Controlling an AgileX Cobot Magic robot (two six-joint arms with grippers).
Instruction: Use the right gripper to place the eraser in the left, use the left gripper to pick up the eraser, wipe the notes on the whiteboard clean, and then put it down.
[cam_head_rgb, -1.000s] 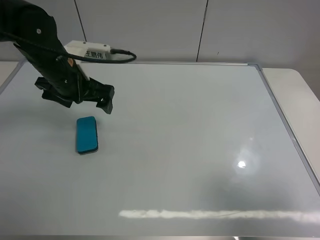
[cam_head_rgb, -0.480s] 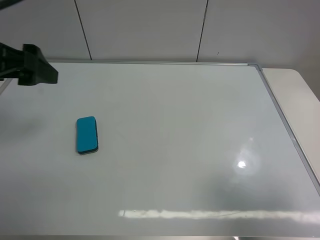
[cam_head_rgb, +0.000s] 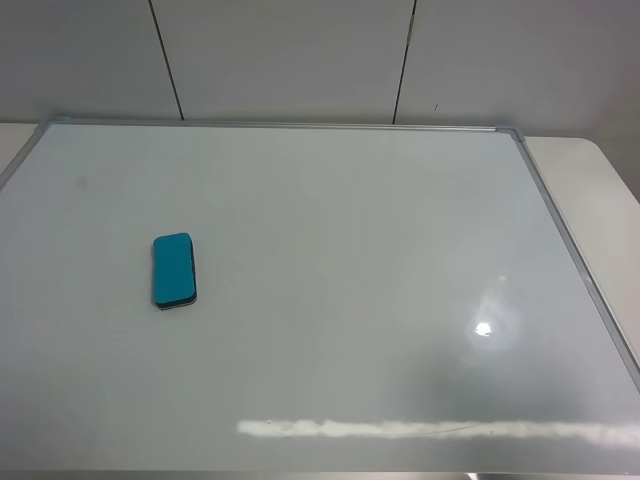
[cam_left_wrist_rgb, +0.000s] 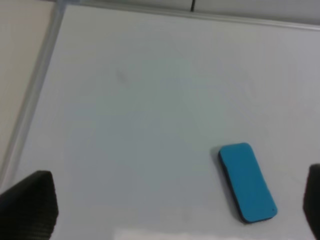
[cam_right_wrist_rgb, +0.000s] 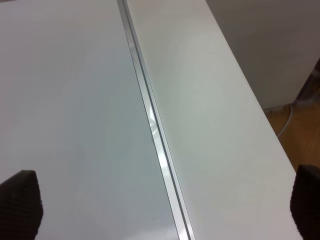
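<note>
A blue eraser (cam_head_rgb: 174, 270) lies flat on the left part of the whiteboard (cam_head_rgb: 360, 240). No arm shows in the exterior high view. In the left wrist view the eraser (cam_left_wrist_rgb: 247, 182) lies on the board ahead of my left gripper (cam_left_wrist_rgb: 170, 220), whose dark fingertips (cam_left_wrist_rgb: 30, 202) stand wide apart and empty, high above the board. My right gripper (cam_right_wrist_rgb: 163, 210) is open and empty over the board's right frame (cam_right_wrist_rgb: 155, 130). I see no written notes, only a very faint mark (cam_left_wrist_rgb: 120, 75) near the far left corner.
The whiteboard's metal frame (cam_head_rgb: 560, 230) borders a white table (cam_head_rgb: 600, 170) on the right. In the right wrist view the table's edge drops to a wooden floor (cam_right_wrist_rgb: 300, 125) with a cable. A grey panelled wall (cam_head_rgb: 300, 60) stands behind the board.
The left arm has pulled back from beside the eraser, up and to the left, and has left the exterior high view. The eraser has not moved.
</note>
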